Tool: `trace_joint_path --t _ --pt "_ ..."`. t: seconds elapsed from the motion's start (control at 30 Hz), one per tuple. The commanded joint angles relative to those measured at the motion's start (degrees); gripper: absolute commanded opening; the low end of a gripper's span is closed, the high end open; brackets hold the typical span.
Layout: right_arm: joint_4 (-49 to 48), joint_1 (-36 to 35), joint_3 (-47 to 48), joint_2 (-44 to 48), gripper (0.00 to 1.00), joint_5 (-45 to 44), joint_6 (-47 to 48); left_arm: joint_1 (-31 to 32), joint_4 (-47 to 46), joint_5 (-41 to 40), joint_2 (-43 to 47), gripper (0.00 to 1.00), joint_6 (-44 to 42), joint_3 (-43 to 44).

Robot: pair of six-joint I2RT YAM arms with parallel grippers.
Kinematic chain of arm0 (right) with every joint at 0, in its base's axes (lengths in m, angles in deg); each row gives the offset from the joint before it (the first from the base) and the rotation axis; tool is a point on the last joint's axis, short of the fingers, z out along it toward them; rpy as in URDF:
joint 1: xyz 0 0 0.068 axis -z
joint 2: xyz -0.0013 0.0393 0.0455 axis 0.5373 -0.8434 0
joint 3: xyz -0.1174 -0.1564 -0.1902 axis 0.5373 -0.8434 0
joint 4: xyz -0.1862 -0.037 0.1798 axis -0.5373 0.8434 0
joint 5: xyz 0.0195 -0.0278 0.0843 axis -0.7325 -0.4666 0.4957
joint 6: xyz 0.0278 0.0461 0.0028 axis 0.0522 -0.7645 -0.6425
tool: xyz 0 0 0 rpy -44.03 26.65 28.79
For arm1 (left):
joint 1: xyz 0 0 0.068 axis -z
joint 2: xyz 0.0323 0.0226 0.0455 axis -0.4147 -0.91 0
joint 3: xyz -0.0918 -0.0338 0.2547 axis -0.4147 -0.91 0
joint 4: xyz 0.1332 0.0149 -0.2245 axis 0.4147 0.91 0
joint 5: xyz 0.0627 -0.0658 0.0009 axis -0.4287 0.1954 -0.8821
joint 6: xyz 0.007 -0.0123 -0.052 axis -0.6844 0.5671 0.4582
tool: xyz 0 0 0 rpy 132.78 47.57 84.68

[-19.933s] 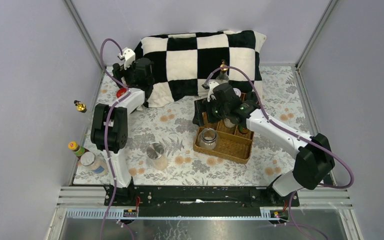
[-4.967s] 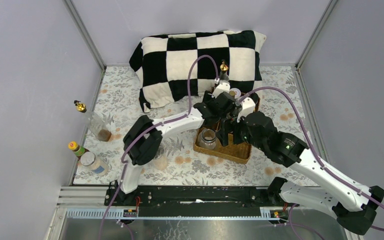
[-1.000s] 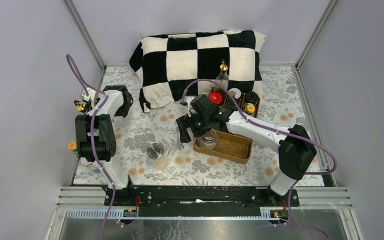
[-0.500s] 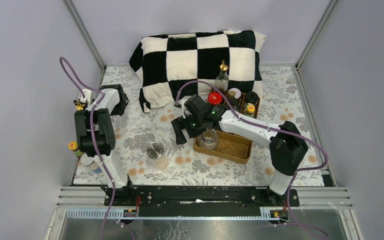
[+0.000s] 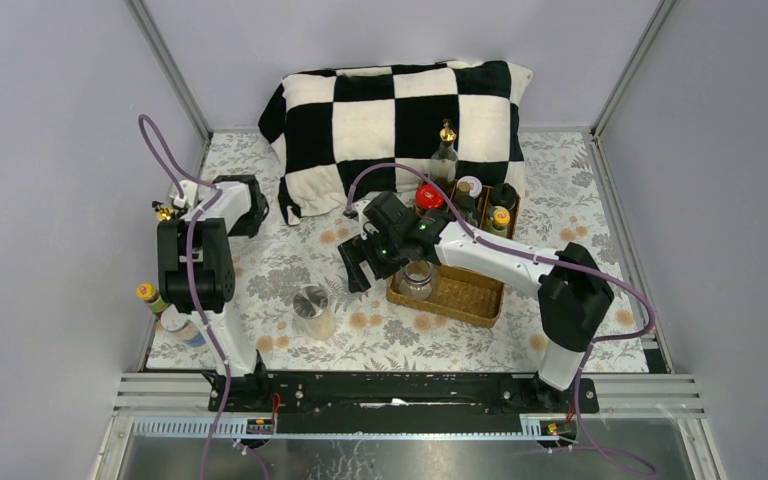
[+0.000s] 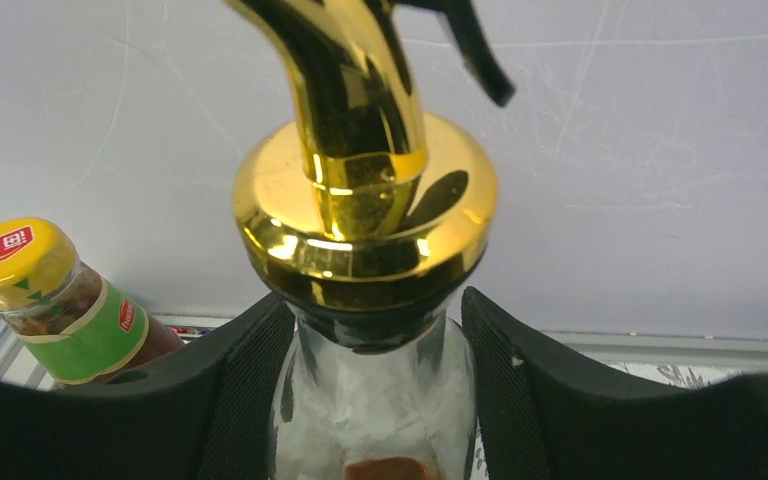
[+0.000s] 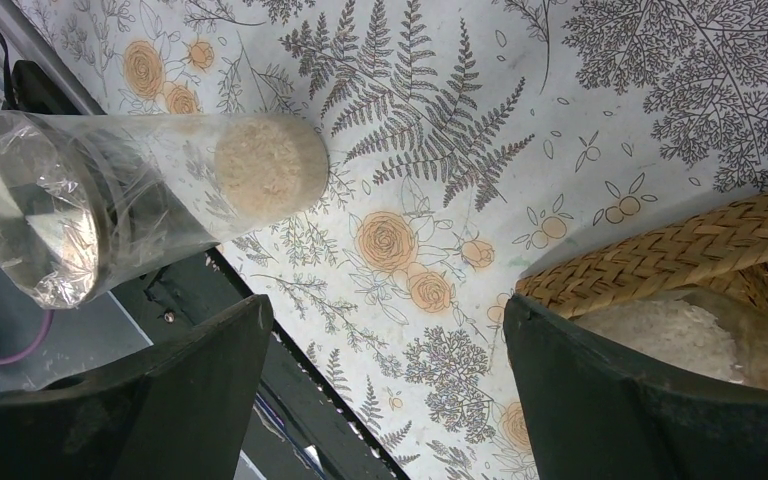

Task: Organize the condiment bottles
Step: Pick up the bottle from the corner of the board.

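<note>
Floral tablecloth point(image 5: 290, 262), left edge: gold-spouted bottle point(image 6: 360, 200), upright. Your left gripper point(image 6: 368, 390) flanks its neck, half closed; whether it grips yet, cannot tell. Your right gripper point(image 7: 385, 400): wide open, empty. Risk: smooth glass neck slips, toppling it onto yellow-capped bottle point(image 6: 40, 290).

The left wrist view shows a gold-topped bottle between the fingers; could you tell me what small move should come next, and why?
Probably close the left gripper firmly on the bottle. Its fingers flank the glass neck under the gold top, though whether they press it yet is unclear, and the bottle stands far from the tray.
</note>
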State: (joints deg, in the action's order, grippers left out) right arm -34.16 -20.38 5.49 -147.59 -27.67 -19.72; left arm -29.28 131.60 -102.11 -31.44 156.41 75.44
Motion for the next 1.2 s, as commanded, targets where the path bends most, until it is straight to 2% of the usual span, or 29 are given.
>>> trace_joint_path --t 0.0,0.2,0.33,0.6,1.17 --pt "-0.8 -0.8 0.5 0.9 0.93 0.4 -0.1 1.9 0.3 -10.1 1.3 0.6 3.3 -2.3" --pt "-1.8 -0.8 -1.7 2.3 0.92 0.3 -0.2 4.4 0.3 -10.3 2.7 0.55 2.7 -4.0" --pt "-2.1 -0.8 -2.1 3.4 0.92 0.2 -0.4 9.0 0.3 -9.9 3.1 0.55 3.0 -5.7" --pt "-3.1 -0.9 -6.3 8.9 0.91 -0.9 -1.8 23.7 0.3 -8.6 1.2 0.57 -0.9 -4.5" --pt "3.7 -0.9 -13.0 31.8 0.91 -8.6 -3.8 51.7 0.3 -5.6 -4.8 0.58 -11.3 7.0"
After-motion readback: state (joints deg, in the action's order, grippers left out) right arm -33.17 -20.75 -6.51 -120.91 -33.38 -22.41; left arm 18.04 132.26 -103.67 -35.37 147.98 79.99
